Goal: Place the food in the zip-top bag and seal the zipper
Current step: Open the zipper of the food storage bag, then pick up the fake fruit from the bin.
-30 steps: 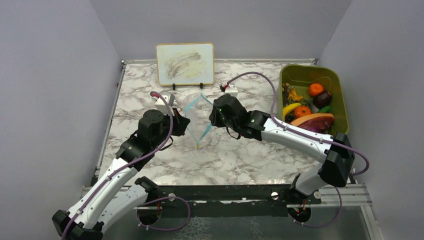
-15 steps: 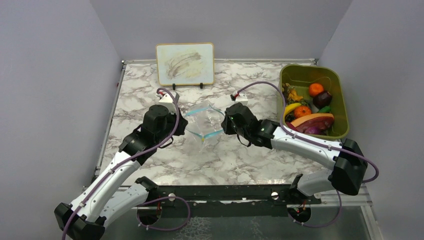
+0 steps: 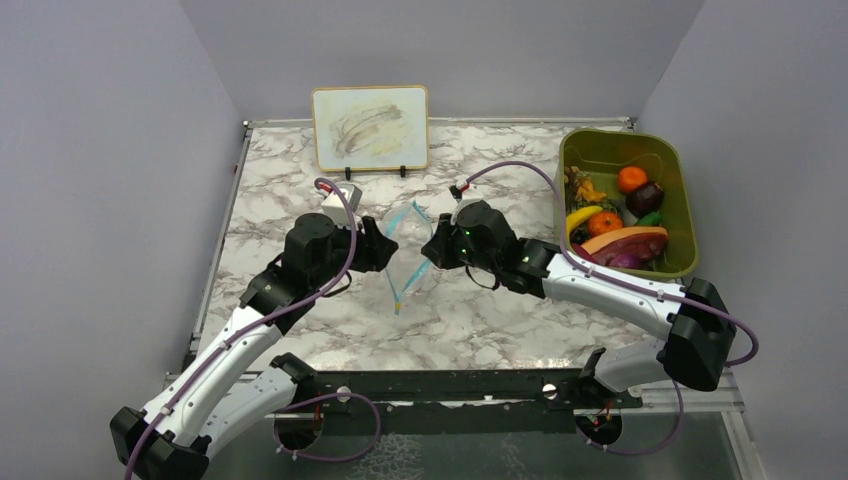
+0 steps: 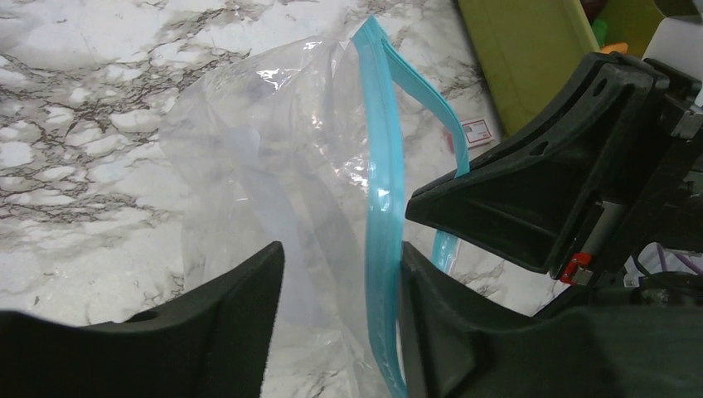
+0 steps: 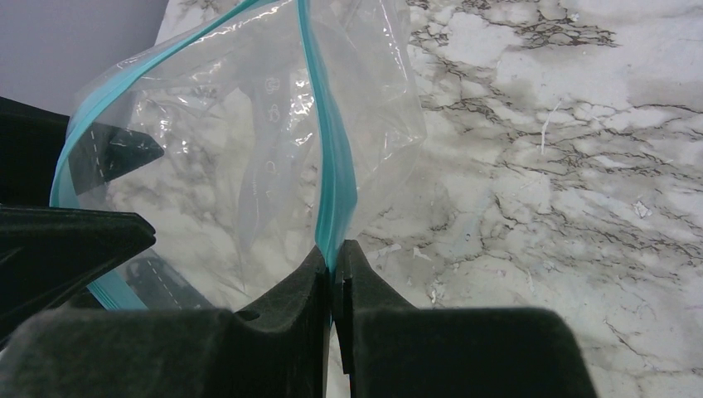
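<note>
The clear zip-top bag (image 3: 400, 268) hangs between my two grippers above the marble table, and nothing shows inside it. Its light-blue zipper (image 4: 377, 124) runs along the mouth. My left gripper (image 3: 384, 250) is open; one side of the bag (image 4: 273, 141) lies between its jaws, with the strip against the right finger (image 4: 431, 315). My right gripper (image 3: 429, 252) is shut on the other zipper edge (image 5: 327, 157), and the bag (image 5: 249, 149) spreads beyond it. The food lies in the bin at right: banana (image 3: 582, 216), orange piece (image 3: 631, 178), dark purple piece (image 3: 645, 196).
The olive-green bin (image 3: 574, 150) stands at the table's right side and also shows in the left wrist view (image 4: 514, 66). A small red-and-white card (image 4: 475, 131) lies beside it. A framed board (image 3: 370, 127) stands on the table's far side. Grey walls close in on both sides.
Half a second ago the grippers stood farther apart, stretching the bag's mouth wide. They have since moved closer together, and the mouth has narrowed to an upright loop, still open.
</note>
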Tool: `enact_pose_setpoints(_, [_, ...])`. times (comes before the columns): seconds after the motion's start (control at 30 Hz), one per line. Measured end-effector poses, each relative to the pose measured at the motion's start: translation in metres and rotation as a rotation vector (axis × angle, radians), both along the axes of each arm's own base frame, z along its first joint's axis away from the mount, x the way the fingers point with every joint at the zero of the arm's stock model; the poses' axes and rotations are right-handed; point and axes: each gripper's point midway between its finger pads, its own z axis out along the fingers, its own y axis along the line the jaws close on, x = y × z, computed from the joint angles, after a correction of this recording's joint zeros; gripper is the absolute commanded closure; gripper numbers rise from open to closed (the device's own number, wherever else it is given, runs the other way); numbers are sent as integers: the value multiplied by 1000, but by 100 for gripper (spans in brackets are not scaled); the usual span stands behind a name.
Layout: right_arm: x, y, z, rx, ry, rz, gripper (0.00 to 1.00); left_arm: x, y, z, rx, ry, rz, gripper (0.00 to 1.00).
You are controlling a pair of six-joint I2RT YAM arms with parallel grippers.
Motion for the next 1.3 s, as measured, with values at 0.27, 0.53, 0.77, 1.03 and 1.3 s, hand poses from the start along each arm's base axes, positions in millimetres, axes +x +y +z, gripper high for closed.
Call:
enact_pose_setpoints(0.27, [0, 1, 1, 6, 3, -2, 93, 6, 5, 3, 35, -38, 18, 100])
enact_pose_setpoints(0.53, [1, -1, 4, -16, -7, 5, 54, 15, 16, 16, 101, -110, 48, 100])
enact_pose_setpoints(0.77, [8, -3, 48, -7, -110, 13, 20, 18, 21, 15, 146, -137, 52, 100])
enact_pose_setpoints(1.03, [33, -38, 94, -99, -271, -133, 18, 20, 20, 9, 178, -135, 32, 100])
enact_pose_setpoints(1.3, [66, -98, 92, -275, -322, -270, 24, 14, 12, 6, 173, -131, -32, 100])
